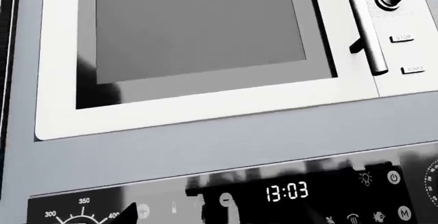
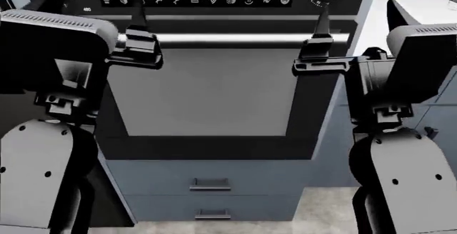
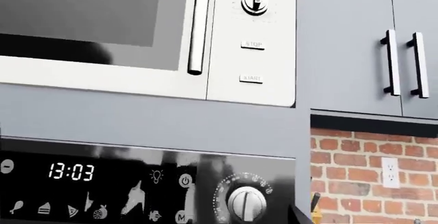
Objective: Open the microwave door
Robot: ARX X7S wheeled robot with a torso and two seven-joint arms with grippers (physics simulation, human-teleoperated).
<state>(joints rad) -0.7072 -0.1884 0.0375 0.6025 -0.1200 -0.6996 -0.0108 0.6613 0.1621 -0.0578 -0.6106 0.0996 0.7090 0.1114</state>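
The microwave door is shut, its handle at upper centre of the right wrist view. Raise the right gripper squarely toward that bar; whether either gripper's fingers are spread I cannot tell.

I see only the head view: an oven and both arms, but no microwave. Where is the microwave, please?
Observer: In both wrist views the microwave sits directly above the oven.
Operator: Is it already open?
Observer: No. Its door looks shut and lies flat in the frame.
Operator: What should I grab?
Observer: A vertical bar handle, on the door edge next to the knob.
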